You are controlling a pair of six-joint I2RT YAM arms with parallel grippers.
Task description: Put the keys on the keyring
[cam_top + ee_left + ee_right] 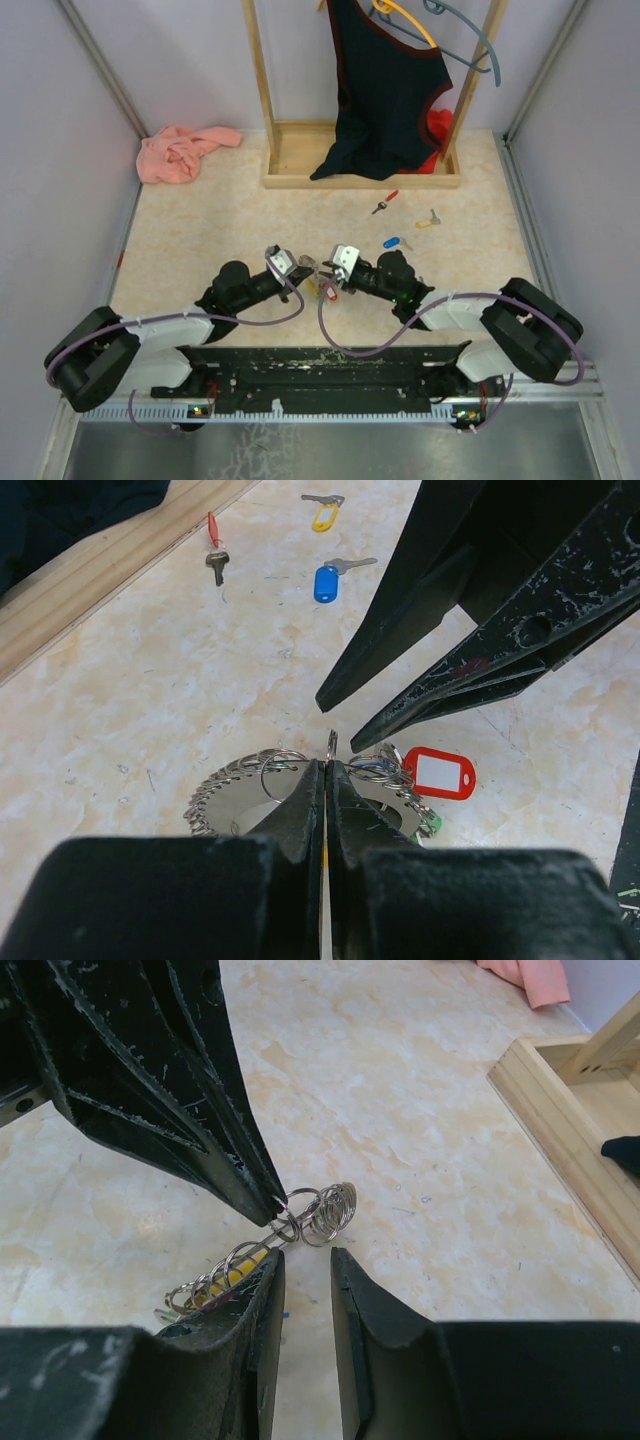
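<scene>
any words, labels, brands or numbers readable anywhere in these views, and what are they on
No text can be read in any view.
red tag on the keyring: its white insert looks blank.
blue-headed key and yellow-headed key: too small to tell whether anything is written on them.
</scene>
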